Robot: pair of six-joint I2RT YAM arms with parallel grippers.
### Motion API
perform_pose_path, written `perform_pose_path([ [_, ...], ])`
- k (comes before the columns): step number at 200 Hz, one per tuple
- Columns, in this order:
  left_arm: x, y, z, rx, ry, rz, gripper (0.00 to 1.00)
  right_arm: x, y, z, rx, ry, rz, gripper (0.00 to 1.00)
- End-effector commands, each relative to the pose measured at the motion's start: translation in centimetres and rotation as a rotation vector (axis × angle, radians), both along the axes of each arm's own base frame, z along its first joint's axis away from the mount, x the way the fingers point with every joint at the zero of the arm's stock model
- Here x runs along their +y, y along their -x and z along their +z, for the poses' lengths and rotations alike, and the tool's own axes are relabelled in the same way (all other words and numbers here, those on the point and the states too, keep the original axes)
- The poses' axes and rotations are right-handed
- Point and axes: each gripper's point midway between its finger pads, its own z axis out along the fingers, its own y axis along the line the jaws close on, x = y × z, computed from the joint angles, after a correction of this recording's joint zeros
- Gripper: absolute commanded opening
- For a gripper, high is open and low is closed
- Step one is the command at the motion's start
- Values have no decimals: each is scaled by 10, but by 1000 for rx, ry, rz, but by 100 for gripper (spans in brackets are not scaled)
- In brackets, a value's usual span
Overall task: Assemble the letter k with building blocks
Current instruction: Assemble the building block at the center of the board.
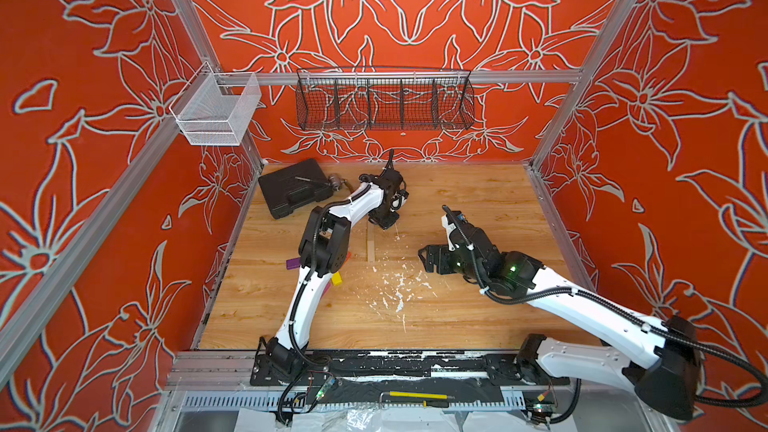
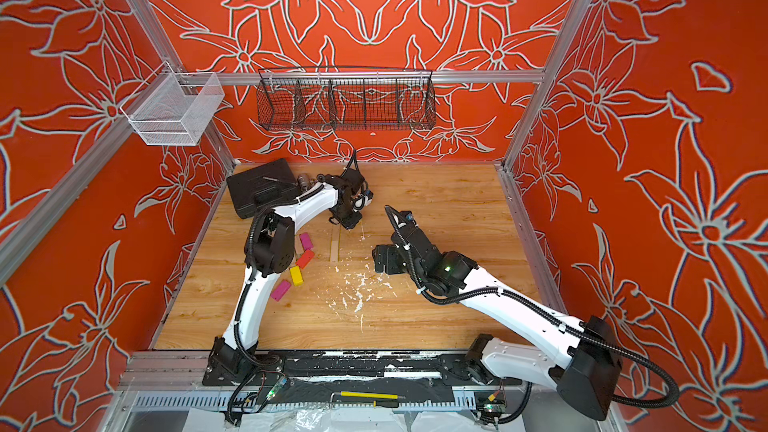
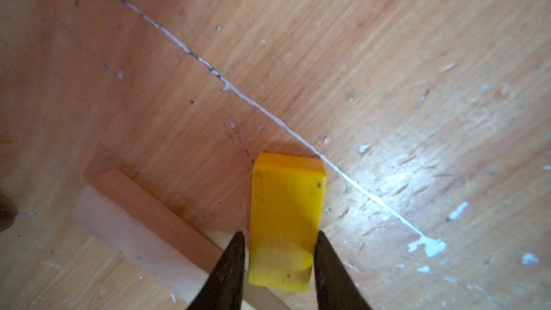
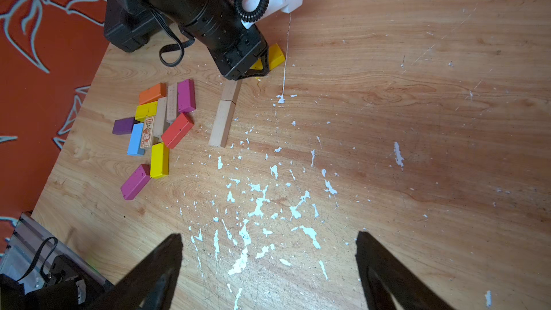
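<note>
A yellow block (image 3: 286, 210) (image 4: 275, 55) lies on the table between the fingers of my left gripper (image 3: 278, 234) (image 1: 384, 222), with a thin gap showing on one side. Its near end sits by the far end of two pale wood bars (image 4: 230, 92) (image 4: 221, 125) laid end to end in a line (image 1: 371, 245). The loose building blocks lie in a heap to the left: orange (image 4: 152, 93), magenta (image 4: 186, 95), red (image 4: 177, 130), blue (image 4: 135, 140), purple (image 4: 123, 125) and yellow (image 4: 159, 160). My right gripper (image 4: 268, 234) (image 1: 424, 257) hovers open and empty to the right.
A large black case (image 1: 291, 193) lies at the back left, next to the left arm. White paint flecks (image 1: 397, 288) mark the middle of the wooden table. A black wire basket (image 1: 384, 103) hangs on the back wall.
</note>
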Motion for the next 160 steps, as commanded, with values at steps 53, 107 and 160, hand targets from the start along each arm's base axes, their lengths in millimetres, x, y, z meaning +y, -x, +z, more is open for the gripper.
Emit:
perform_pose_path([
  [53,4,2,1,5,-49,-11,33,-1,1,-4,13,6,-18,93],
  [107,7,3,-1,6,-65,-1,31,-1,1,-6,20,4,-17,93],
  [160,7,2,1,-1,-65,2,31,0,1,-7,22,4,-17,92],
])
